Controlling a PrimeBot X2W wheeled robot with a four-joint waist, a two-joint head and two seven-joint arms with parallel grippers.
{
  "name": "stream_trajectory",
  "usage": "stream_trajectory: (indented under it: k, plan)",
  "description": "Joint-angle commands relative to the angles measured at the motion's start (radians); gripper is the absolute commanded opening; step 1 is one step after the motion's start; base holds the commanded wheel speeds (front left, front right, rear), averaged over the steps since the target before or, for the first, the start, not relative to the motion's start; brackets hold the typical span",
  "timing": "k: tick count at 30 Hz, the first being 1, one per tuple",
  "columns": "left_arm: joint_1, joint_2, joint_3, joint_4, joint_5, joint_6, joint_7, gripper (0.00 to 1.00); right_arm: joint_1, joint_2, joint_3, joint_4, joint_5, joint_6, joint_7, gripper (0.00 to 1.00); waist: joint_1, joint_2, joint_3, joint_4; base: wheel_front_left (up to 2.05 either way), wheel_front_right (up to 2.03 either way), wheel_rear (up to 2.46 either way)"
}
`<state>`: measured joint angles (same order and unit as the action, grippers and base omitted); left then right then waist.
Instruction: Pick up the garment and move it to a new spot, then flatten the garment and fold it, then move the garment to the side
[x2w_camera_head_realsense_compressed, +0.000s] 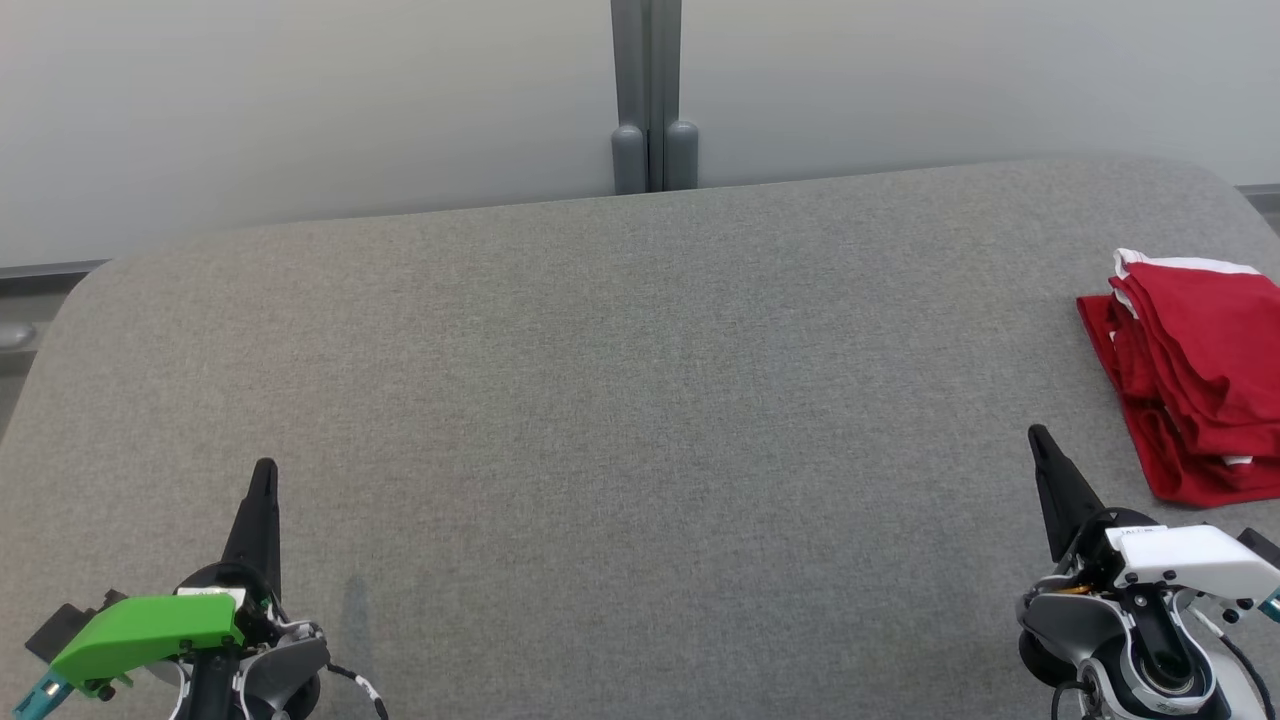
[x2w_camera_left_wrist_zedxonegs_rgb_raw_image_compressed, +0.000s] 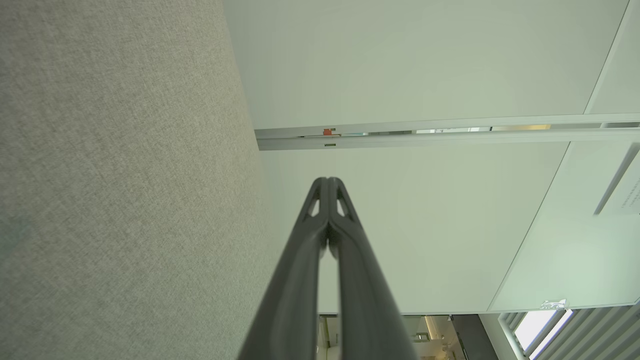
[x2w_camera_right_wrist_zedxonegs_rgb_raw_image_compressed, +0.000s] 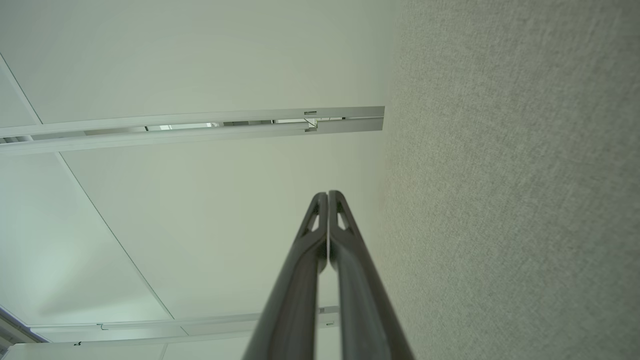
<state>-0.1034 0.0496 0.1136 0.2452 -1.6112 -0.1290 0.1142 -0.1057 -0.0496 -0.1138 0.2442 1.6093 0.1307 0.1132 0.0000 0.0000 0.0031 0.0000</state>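
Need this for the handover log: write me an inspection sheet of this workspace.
Surface: grey fabric tabletop, flat, bare in the middle.
Job's things: red garment with white trim, folded, lying at the right edge.
Clutter: nothing seen.
Grippers: left gripper and right gripper both shut, empty, apart from the garment.
Cables: thin cable by the left wrist; dark cable by the right wrist.
Surroundings: pale wall panels, grey post behind the table.

Green-shelled left tool (x2w_camera_head_realsense_compressed: 264, 468), white-shelled right tool (x2w_camera_head_realsense_compressed: 1038, 435)
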Motion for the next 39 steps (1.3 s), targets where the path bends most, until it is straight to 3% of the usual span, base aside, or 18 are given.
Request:
stream_trajectory:
  k: [1,39]
  plan:
    - [-0.011,0.001,0.002,-0.001,-0.003,-0.003,0.003,0.00,-0.006,-0.001,-0.001,0.002,0.007,0.000,0.003,0.00,0.0000,0.0000,0.000,0.000,0.00,0.00,0.00]
    - [-0.011,0.001,0.002,-0.001,-0.003,-0.003,0.003,0.00,-0.006,-0.001,-0.001,0.002,0.007,0.000,0.003,0.00,0.0000,0.0000,0.000,0.000,0.00,0.00,0.00]
